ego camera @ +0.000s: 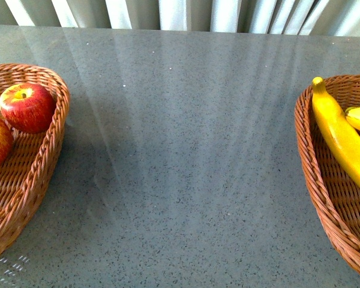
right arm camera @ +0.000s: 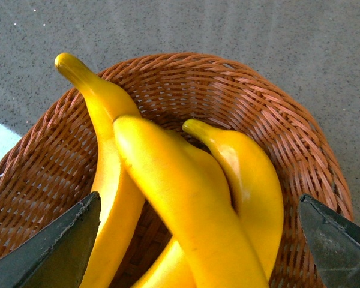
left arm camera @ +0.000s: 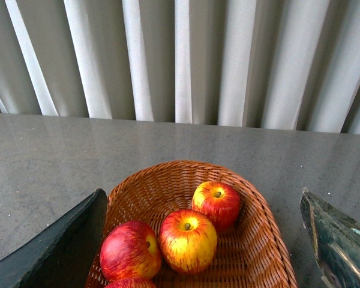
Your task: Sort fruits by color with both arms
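Grey speckled table (ego camera: pixel 186 150); two woven wicker baskets are set well apart at opposite sides of it, with pale vertical curtain folds (left arm camera: pixel 186 60) seen behind the far edge. Left basket (left arm camera: pixel 261 228): apples are held inside. A small deep red apple (left arm camera: pixel 216 204) with a yellow stem hollow is placed farthest from the left gripper (left arm camera: pixel 201 264); a red-yellow streaked apple (left arm camera: pixel 187 240) is touching it, closer in and roughly between the two fingers; a redder apple (left arm camera: pixel 130 249) lies just beside that one, near the dark finger (left arm camera: pixel 60 249); the top of a fourth fruit is glimpsed at the frame edge. The left gripper's fingers are spread wide apart above the basket, nothing being held between them. Right basket (right arm camera: pixel 276 114): four yellow bananas are stacked inside. One long banana (right arm camera: pixel 111 174) lies along the wall; a second banana (right arm camera: pixel 180 198) is laid over it; a third banana (right arm camera: pixel 252 186) rests against the second. The right gripper (right arm camera: pixel 198 252) is likewise parted, its fingers flanking the bananas without any contact being visible. Neither arm is seen from the front.
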